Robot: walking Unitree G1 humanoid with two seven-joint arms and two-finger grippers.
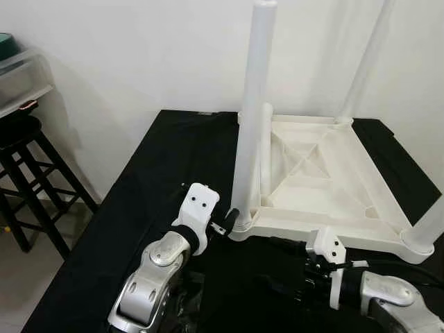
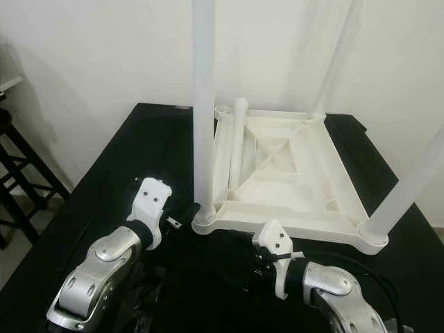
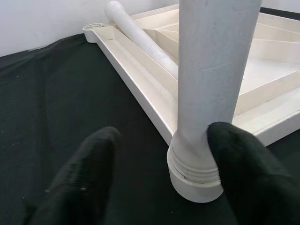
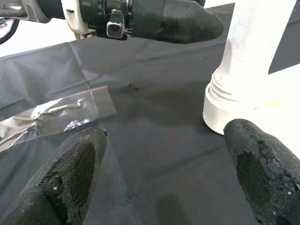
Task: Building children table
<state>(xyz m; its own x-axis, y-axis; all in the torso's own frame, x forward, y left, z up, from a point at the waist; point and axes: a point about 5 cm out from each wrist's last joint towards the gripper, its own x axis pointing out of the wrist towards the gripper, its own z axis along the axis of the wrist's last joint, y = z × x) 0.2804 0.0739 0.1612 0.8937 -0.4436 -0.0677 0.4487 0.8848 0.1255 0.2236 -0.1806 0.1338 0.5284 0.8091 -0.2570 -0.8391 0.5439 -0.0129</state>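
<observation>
1. At the far left I see a dark wooden stool [image 1: 28, 173] standing on the floor beside the black-covered surface [image 1: 139, 180], against the white wall.
2. My left tool [image 3: 159, 178] sits at the near-left corner of the white plastic children's table top [image 1: 326, 173], which lies upside down on the surface. Its two black fingers [image 3: 243, 173] are spread apart; one touches the threaded base of the upright white plastic table leg [image 1: 253, 118], the other stands off from it over the black cloth.
3. That leg stands upright in the corner socket [image 3: 194, 180] of the table top, with the thread ridges showing just above the socket.
4. A loose white plastic leg [image 3: 140, 37] lies inside the upturned top along its left edge, just behind the upright one.
5. In front of the corner, a clear plastic bag [image 4: 56, 115] lies flat on the cloth.
6. My right tool [image 4: 164, 173] hovers low over the surface in front of the table top's near edge, fingers wide open and holding nothing, aimed toward the same corner socket.
7. Further right, two more white legs [image 1: 368, 62] stand upright in the far-right and near-right corners.
</observation>
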